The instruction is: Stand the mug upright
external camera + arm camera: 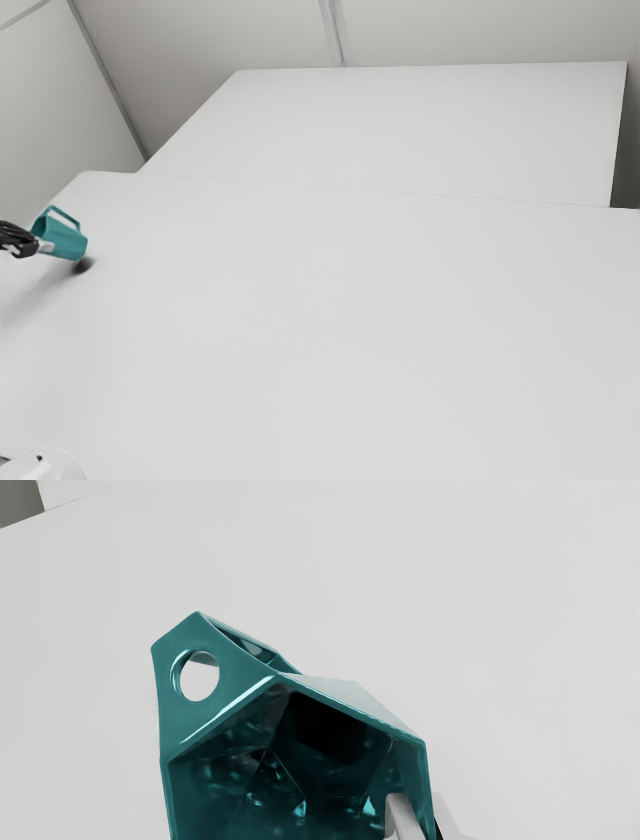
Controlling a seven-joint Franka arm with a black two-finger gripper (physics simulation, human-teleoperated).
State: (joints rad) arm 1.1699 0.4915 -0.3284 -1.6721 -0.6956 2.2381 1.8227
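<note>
Exterior view: one gripper [43, 247] holds one tilted mug [66, 240].

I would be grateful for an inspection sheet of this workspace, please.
Surface: white table, with a dark shadow on it.
Job's things: teal mug, tilted, not upright, its handle on the upper side.
Clutter: nothing seen.
Gripper: shut on the mug's wall, one finger inside the mug, the other outside.
Cables: nothing seen.
Surroundings: pale walls with grey strips; a second white surface beyond the table.
</note>
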